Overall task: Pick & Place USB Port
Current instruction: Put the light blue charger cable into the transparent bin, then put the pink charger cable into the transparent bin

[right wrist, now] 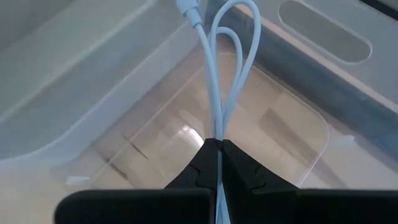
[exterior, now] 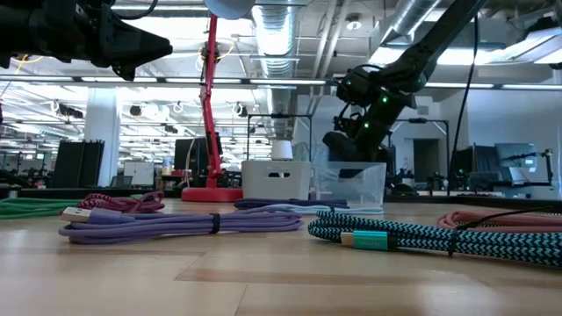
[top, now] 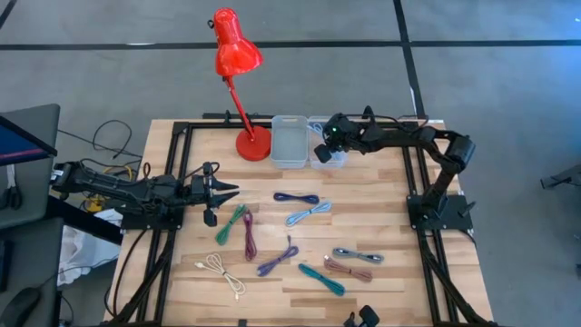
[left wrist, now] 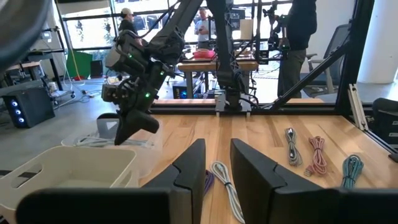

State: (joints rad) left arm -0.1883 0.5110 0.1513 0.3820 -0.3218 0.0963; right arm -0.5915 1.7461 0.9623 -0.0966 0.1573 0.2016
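My right gripper (top: 324, 151) is shut on a pale blue USB cable (right wrist: 225, 68) and hovers over a clear bin (top: 332, 153) at the table's far edge; it also shows in the low view (exterior: 348, 145). A grey bin (top: 290, 141) stands beside the clear one on its left. My left gripper (top: 223, 192) is open and empty above the table's left side, its fingers (left wrist: 186, 171) pointing level to the right across the table. Several coiled cables lie flat on the table, among them a dark blue one (top: 297, 197) and a light blue one (top: 309, 213). My right gripper pinches the pale blue cable's bundled strands (right wrist: 217, 134) between its two fingertips, several strands together. The fingers point down into the clear bin. The cable's loops (right wrist: 239, 37) and a connector (right wrist: 186, 9) hang below the fingers inside the bin; whether they touch its floor I cannot tell.
A red desk lamp (top: 238, 64) stands on its base (top: 253, 143) left of the grey bin. Green (top: 230, 224), maroon (top: 249, 234), purple (top: 277, 259), white (top: 222, 272), teal (top: 322, 279), grey (top: 357, 256) and pink (top: 349, 270) cables lie mid-table. People stand beyond the table.
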